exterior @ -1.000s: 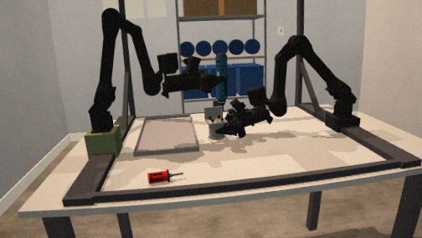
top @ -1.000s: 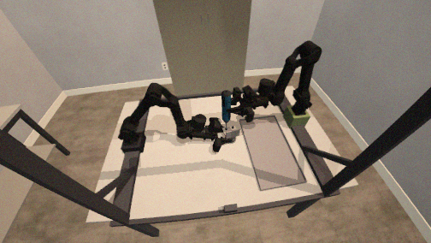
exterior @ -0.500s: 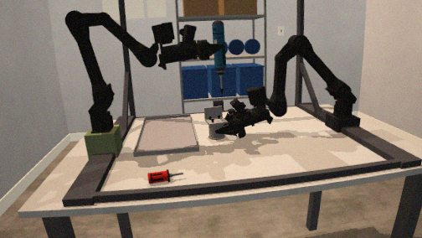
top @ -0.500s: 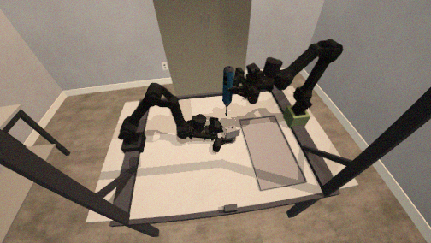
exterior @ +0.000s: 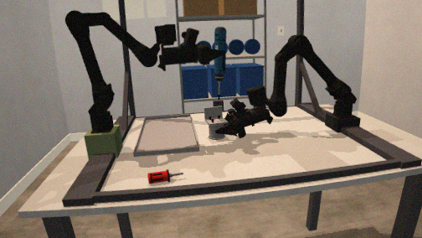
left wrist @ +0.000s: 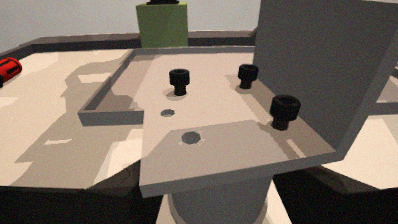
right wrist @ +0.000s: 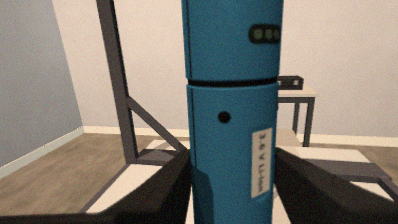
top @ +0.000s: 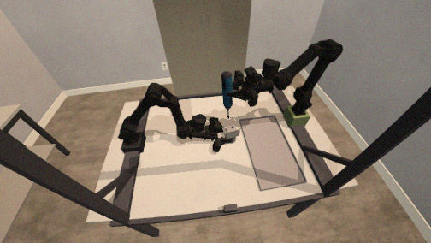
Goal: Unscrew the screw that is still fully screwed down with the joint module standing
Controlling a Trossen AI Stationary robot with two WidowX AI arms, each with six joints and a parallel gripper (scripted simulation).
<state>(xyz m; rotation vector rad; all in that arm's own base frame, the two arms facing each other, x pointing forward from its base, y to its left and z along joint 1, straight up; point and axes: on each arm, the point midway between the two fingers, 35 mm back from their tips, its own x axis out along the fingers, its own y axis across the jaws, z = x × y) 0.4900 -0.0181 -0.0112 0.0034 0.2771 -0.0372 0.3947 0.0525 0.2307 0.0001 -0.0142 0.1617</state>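
The joint module stands on the table with its grey bracket on top. Three black screws stand raised on the bracket, and two holes are empty. My left gripper is shut on the joint module's round base. My right gripper is shut on the blue electric screwdriver, which it holds upright well above the module. A small dark piece sits at the bit's tip, just above the bracket. The barrel fills the right wrist view.
A shallow grey tray lies beside the module. A green block holds the right arm's base. A red hand screwdriver lies near the table's front edge. A dark rail frames the table.
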